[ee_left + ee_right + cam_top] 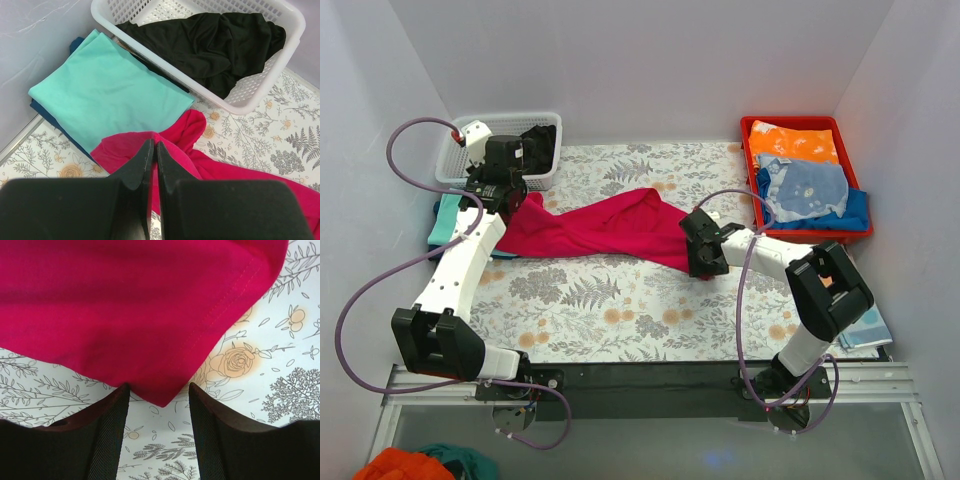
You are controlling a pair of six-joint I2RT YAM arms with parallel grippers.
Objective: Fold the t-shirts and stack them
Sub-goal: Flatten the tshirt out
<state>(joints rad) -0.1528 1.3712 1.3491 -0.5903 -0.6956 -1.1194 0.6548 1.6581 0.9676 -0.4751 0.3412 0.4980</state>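
The crimson-red t-shirt lies stretched and crumpled across the middle of the flowered table. My left gripper is at its left end, and in the left wrist view the gripper is shut on a fold of the red t-shirt. My right gripper is at the shirt's right end. In the right wrist view it is open, with a hemmed corner of the red shirt lying flat between its fingertips. A folded teal t-shirt lies on a dark blue one. A black t-shirt is in the basket.
A white basket stands at the back left, with the teal stack just in front of it. A red tray with orange and blue clothes stands at the back right. A light cloth lies by the right arm's base.
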